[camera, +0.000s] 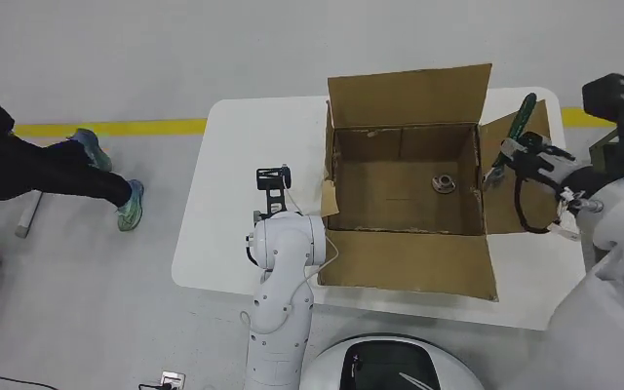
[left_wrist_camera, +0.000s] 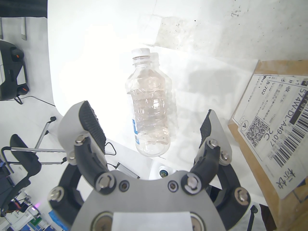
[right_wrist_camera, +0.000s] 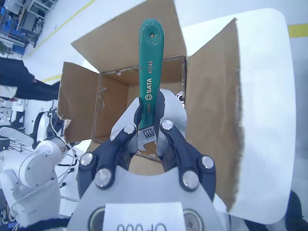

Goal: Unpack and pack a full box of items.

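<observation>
An open cardboard box (camera: 405, 210) stands on the white table (camera: 253, 127), all flaps folded out. A small round metal part (camera: 444, 182) lies on its floor. My right gripper (camera: 507, 161) hangs over the box's right wall, shut on a green-handled wrench (camera: 520, 119). In the right wrist view the wrench (right_wrist_camera: 150, 56) sticks out past the gripper (right_wrist_camera: 149, 111) above the box (right_wrist_camera: 113, 49). Left of the box, my left gripper (left_wrist_camera: 148, 114) is open above a clear plastic bottle (left_wrist_camera: 149, 106) that lies on the table, apart from both fingers.
A box flap with a shipping label (left_wrist_camera: 272, 126) lies close beside the bottle. A person's legs (camera: 68, 171) are on the floor left of the table. The table's left edge (left_wrist_camera: 51, 73) is near the left gripper. Bare table lies behind the bottle.
</observation>
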You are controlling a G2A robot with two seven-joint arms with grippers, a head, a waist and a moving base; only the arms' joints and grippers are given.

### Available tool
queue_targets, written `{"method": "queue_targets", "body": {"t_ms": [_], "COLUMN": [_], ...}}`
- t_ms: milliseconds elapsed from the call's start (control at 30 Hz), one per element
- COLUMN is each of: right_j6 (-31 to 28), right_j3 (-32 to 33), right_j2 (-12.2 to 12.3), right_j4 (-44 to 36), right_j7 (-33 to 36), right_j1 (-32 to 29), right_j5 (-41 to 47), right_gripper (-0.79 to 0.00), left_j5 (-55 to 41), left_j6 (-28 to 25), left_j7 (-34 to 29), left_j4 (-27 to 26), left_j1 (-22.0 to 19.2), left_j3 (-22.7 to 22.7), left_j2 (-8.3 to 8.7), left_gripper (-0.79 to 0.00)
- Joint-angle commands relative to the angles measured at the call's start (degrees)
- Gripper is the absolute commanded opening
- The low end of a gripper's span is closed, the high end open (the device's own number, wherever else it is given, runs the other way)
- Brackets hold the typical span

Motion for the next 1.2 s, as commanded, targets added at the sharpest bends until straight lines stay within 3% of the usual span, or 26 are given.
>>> {"method": "queue_targets", "body": {"t_ms": [0, 200, 400, 533, 700, 933, 1167], "right_j6": [-0.3, -2.8, -5.4, -7.4, -10.3, -11.2, -9.6], "right_j3": [4.1, 15.7, 22.8, 21.5, 15.6, 7.7, 3.2], "right_j2": [0.6, 3.2, 5.7, 6.9, 8.0, 9.4, 10.5], "right_j4": [0.1, 0.1, 0.1, 0.1, 1.3, 5.9, 11.0], "right_j7": [0.0, 0.0, 0.0, 0.0, 0.0, 0.0, 0.0], "right_j1": [1.1, 1.0, -5.7, -13.4, -21.5, -25.9, -25.8], "right_j5": [2.0, 5.6, 7.5, 5.0, 1.5, -4.4, -9.5], "right_gripper": [-0.785, -0.785, -0.785, -0.785, -0.785, -0.785, -0.785], "left_j5": [0.0, 0.0, 0.0, 0.0, 0.0, 0.0, 0.0], "left_j6": [0.0, 0.0, 0.0, 0.0, 0.0, 0.0, 0.0], "left_j7": [0.0, 0.0, 0.0, 0.0, 0.0, 0.0, 0.0], "left_j4": [0.0, 0.0, 0.0, 0.0, 0.0, 0.0, 0.0], "left_j1": [0.0, 0.0, 0.0, 0.0, 0.0, 0.0, 0.0], "left_j3": [0.0, 0.0, 0.0, 0.0, 0.0, 0.0, 0.0], "left_j2": [0.0, 0.0, 0.0, 0.0, 0.0, 0.0, 0.0], "left_gripper": [0.0, 0.0, 0.0, 0.0, 0.0, 0.0, 0.0]}}
